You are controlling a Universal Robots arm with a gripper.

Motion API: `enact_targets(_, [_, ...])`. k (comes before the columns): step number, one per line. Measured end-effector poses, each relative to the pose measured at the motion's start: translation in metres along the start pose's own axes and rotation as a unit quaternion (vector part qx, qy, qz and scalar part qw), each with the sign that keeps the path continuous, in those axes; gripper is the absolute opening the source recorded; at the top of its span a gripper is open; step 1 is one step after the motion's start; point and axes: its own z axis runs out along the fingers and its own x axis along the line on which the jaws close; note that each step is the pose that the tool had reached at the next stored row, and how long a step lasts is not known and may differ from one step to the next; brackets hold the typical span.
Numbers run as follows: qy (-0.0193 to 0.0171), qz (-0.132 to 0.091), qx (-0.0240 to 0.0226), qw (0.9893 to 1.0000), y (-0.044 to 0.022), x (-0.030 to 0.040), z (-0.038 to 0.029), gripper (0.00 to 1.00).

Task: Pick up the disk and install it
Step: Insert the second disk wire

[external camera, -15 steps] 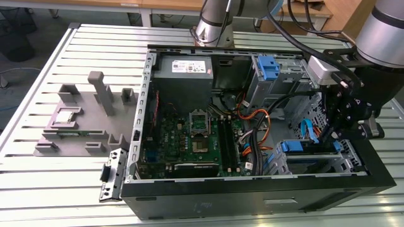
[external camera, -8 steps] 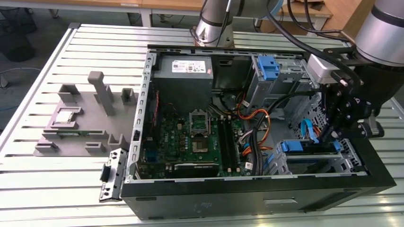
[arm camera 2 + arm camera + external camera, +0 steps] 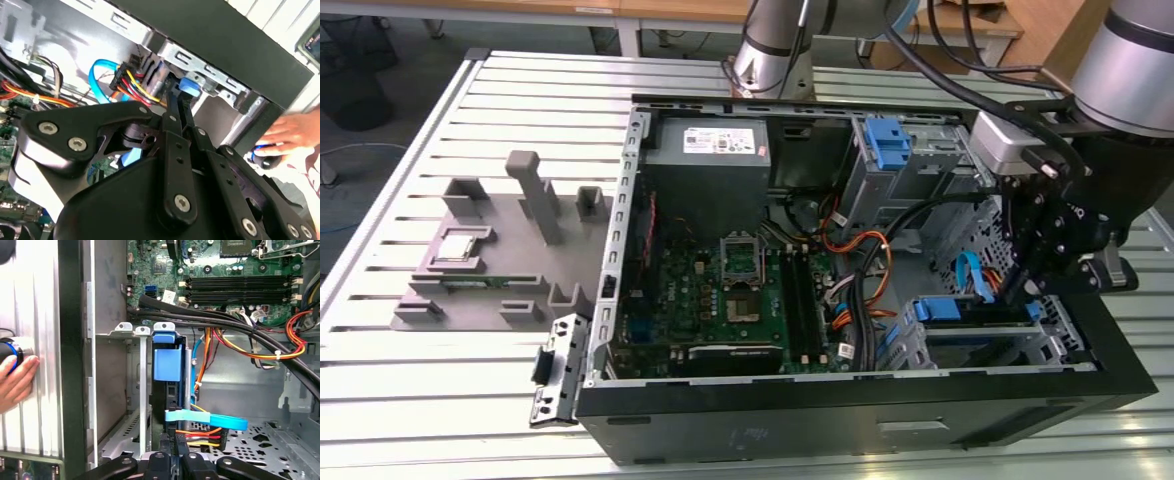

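The open computer case (image 3: 854, 415) lies on its side on the slatted metal counter (image 3: 480, 400), filling the middle and right of the exterior view. The robot arm comes down at the right of that frame, and its black end effector (image 3: 1030, 285) hangs inside the case, just above the drive cage (image 3: 987, 345) at the lower right.

The disk (image 3: 172, 390) sits edge-on in that cage, slotted between the metal rails, with its blue carrier bracket's tab (image 3: 169, 364) standing out in the middle of the first wrist view. In the exterior view the blue bracket shows as a strip across the top of the cage (image 3: 974, 310). A light blue data cable (image 3: 207, 419) and a bundle of red, yellow and black power wires (image 3: 200, 436) run to the disk's end.

At the bottom edge of the first wrist view the end effector's fingers (image 3: 167, 440) stand narrow, drawn close together at the disk's end by the cables; whether they pinch the disk or only touch it I cannot tell. In the second wrist view the black linkage fills the lower frame, its slim fingers (image 3: 175, 107) reaching to the blue tab (image 3: 189, 86).

A person's hand (image 3: 15, 382) rests on a blue-ringed knob (image 3: 11, 351) at the left edge of the first wrist view.

A second blue bracket (image 3: 890, 143) sits in the upper bay, beside the grey power supply (image 3: 707, 140). A grey fixture (image 3: 494, 250) lies on the counter, left.
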Motion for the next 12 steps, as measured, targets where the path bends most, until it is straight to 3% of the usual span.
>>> enact_targets(12, [0.0008,0.001,0.0000,1.0000,0.0000,-0.0008,0.0013,0.16])
